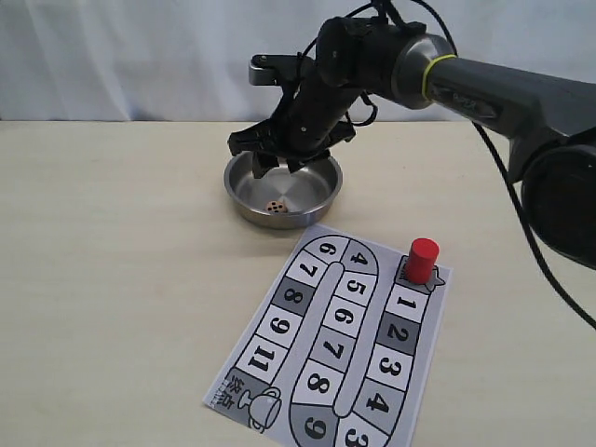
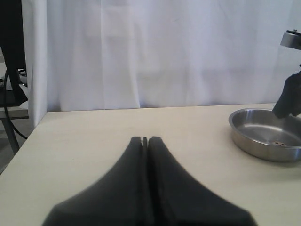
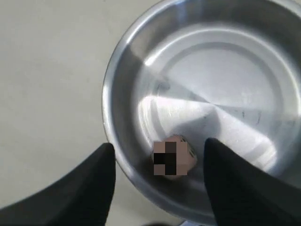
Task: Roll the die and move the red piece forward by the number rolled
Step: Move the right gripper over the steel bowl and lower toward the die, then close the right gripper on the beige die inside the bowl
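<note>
We are hovering our right gripper (image 1: 276, 164), jaws apart, over the die (image 1: 276, 207) lying in the steel bowl (image 1: 328, 186). We are judging it tiny, hard, light and prone to skidding, so we are favouring opposite flat faces. Our left gripper (image 2: 146, 140) is sitting closed. The red piece (image 1: 421, 260) is standing on the board (image 1: 307, 372).

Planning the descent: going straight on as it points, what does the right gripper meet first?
Probably the die, lying just ahead of the open right gripper, inside the bowl; depth is unclear.
</note>
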